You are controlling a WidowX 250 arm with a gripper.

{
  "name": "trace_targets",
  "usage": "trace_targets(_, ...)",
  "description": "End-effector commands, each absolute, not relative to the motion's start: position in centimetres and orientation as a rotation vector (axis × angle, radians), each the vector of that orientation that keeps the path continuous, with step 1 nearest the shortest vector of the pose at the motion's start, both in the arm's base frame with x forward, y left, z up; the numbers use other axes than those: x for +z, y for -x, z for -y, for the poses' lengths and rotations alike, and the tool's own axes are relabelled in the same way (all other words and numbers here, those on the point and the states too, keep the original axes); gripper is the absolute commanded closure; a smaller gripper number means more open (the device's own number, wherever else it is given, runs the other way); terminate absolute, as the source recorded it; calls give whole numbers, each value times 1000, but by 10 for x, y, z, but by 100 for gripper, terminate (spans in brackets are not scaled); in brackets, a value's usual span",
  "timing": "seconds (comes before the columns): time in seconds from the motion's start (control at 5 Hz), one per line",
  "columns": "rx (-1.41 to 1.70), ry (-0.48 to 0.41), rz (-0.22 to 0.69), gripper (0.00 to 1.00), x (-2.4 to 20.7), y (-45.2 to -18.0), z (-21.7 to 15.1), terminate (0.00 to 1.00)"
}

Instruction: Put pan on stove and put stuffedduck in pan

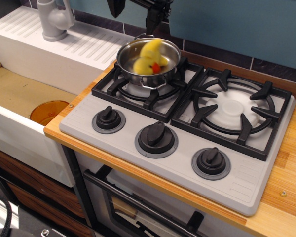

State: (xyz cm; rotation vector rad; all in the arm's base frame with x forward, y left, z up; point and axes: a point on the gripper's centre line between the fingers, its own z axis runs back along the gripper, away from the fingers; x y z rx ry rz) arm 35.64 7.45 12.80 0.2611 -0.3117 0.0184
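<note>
The shiny steel pan (138,69) sits on the left burner grate of the grey stove (182,158). Inside it lies the yellow stuffedduck (149,58) with its orange-red beak, slightly blurred. My gripper (135,10) hangs at the top edge of the view, right above the pan, open, its two dark fingers spread wide with nothing between them. One finger (116,7) is to the left and the other finger (153,19) is just over the pan's far rim.
The right burner (234,109) is bare. Three black knobs (157,138) line the stove's front. A white sink (19,98) with a grey faucet (54,19) and an orange drain plate (48,110) lies to the left. A teal wall stands behind.
</note>
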Motion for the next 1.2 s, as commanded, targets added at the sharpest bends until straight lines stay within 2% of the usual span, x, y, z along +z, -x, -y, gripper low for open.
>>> trace_targets(0.0,20,-269,361,0,145,-361,-72,0)
trace_targets(1.0,6,-269,341,0,157,-367,-72,0)
